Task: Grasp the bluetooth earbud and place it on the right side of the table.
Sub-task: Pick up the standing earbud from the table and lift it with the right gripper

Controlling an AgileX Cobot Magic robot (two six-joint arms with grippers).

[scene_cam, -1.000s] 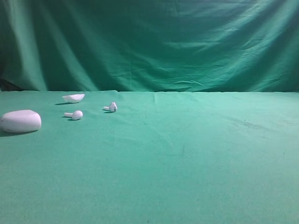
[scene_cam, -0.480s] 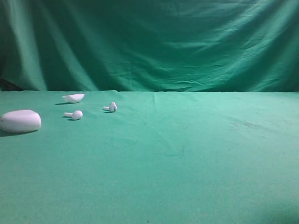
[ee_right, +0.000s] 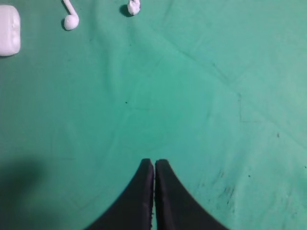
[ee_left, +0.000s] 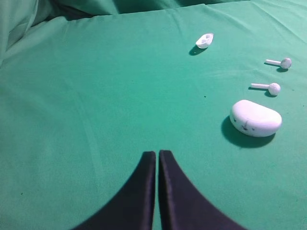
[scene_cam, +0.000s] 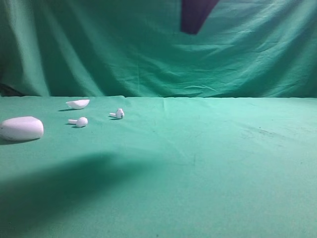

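Observation:
The bluetooth earbud (scene_cam: 119,113) lies on the green table (scene_cam: 223,163) at the back left, stem pointing left. It also shows at the right edge of the left wrist view as the farther earbud (ee_left: 285,63), and at the top of the right wrist view as the earbud (ee_right: 134,6). My right gripper (ee_right: 154,161) is shut and holds nothing, well short and right of it. Its dark tip (scene_cam: 190,30) hangs in at the top of the high view. My left gripper (ee_left: 157,152) is shut over bare cloth, left of the objects.
A plain white earbud (scene_cam: 79,121) lies left of the task one. A white pebble-shaped case (scene_cam: 21,128) sits at the far left and a small white shell-like piece (scene_cam: 78,103) behind. A broad shadow (scene_cam: 74,183) covers the front left cloth.
A dark gripper tip has come into the top of the high view and a large shadow has spread over the front left of the table. The objects have not moved.

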